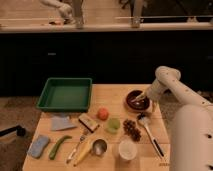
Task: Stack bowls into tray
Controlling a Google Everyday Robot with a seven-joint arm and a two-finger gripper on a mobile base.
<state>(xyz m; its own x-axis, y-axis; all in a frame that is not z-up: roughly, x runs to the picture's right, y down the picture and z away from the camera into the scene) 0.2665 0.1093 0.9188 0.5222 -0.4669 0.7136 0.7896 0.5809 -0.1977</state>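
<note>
A dark reddish-brown bowl sits on the wooden table at the right, far from the tray. The green rectangular tray stands at the table's back left and holds nothing. My white arm comes in from the right and bends down to the bowl. My gripper is at the bowl's right rim, reaching into it.
On the table are a red fruit, a green fruit, grapes, a metal cup, a white cup, a spoon, a fork, a banana, a green pod, a blue sponge and a snack bar.
</note>
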